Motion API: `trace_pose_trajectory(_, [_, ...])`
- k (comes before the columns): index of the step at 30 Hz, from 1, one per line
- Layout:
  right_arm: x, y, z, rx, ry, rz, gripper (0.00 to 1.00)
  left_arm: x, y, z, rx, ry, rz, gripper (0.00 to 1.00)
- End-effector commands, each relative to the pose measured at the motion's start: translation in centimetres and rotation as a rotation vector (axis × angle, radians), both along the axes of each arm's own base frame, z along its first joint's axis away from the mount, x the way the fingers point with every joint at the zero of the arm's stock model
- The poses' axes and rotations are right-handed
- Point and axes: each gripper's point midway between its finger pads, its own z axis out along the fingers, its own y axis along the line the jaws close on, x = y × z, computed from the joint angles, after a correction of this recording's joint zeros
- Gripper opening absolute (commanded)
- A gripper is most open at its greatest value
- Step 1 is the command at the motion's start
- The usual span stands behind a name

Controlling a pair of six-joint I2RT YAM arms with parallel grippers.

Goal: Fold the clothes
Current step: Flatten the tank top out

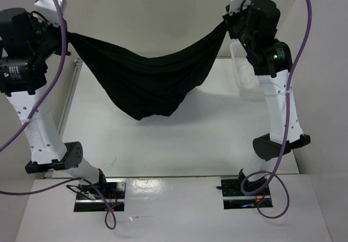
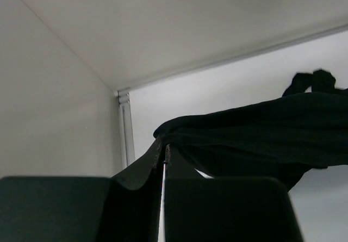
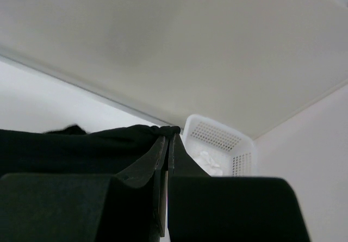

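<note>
The left gripper is raised high, and its jaws are closed tight on one edge of the black T-shirt. In the left wrist view the two fingers meet with only a thin line between them, and a fold of the fabric is pinched at their tips. From there the shirt runs away to the right of this gripper.

The right gripper is raised to about the same height, well apart from the left one. It is also closed on the shirt. In the right wrist view the fabric is bunched just at the fingertips and spreads to the left of them.

Between the two grippers the shirt hangs in a deep curve with many soft folds. Its lowest part is below them, over the white table; I cannot tell whether it touches the table. I also cannot tell which part of the shirt each gripper holds.

A white basket with small holes stands beyond the right gripper, a little to its right. A piece of white cloth lies in it.
</note>
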Motion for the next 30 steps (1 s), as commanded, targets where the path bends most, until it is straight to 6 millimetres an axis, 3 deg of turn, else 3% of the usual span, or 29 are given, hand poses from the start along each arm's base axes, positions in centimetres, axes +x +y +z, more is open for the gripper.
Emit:
trace_pose_trajectory(1, [-5.9,-2.6,9.3,0.085,-0.243,-0.018,0.00,-2.7,-1.2,4.1,0.025,-0.124,-0.046,0.00])
trace_pose_trajectory(3, [-7.5,-2.9,11.4,0.121,-0.302,-0.004,0.00,-4.0,-1.2,5.9,0.037,-0.180,-0.035,0.00])
trace_pose_trajectory(4, [-9.1,-3.5,13.4,0.143,-0.362,-0.004,0.00,-5.4,-1.2,7.8,0.050,-0.247,-0.025,0.00])
trace_pose_trajectory(6, [-11.1,-4.2,16.0,0.195,-0.439,-0.001,0.00,-6.5,-1.2,9.3,0.059,-0.299,-0.015,0.00])
trace_pose_trajectory(10, [-13.5,-5.2,18.5,0.275,-0.523,-0.004,0.00,-8.0,-1.3,10.9,0.050,-0.362,-0.004,0.00])
trace_pose_trajectory(16, [-12.9,-4.8,18.4,0.317,-0.519,0.005,0.00,-9.0,-1.7,13.2,0.030,-0.450,-0.008,0.00])
trace_pose_trajectory(20, [-15.0,-5.3,20.0,0.358,-0.576,0.024,0.00,-11.2,-2.1,14.9,0.022,-0.524,-0.010,0.00])
trace_pose_trajectory(21, [-16.4,-5.7,20.9,0.385,-0.614,0.030,0.00,-11.7,-2.2,15.1,0.023,-0.533,-0.010,0.00])
trace_pose_trajectory(25, [-18.6,-6.3,22.0,0.409,-0.666,0.051,0.00,-14.5,-2.2,17.9,0.040,-0.653,0.010,0.00])
trace_pose_trajectory(28, [-18.7,-6.3,22.3,0.413,-0.677,0.052,0.00,-15.4,-2.2,19.0,0.045,-0.698,0.019,0.00])
trace_pose_trajectory(30, [-16.8,-5.6,21.5,0.402,-0.646,0.049,0.00,-14.1,-2.0,18.6,0.042,-0.675,0.020,0.00])
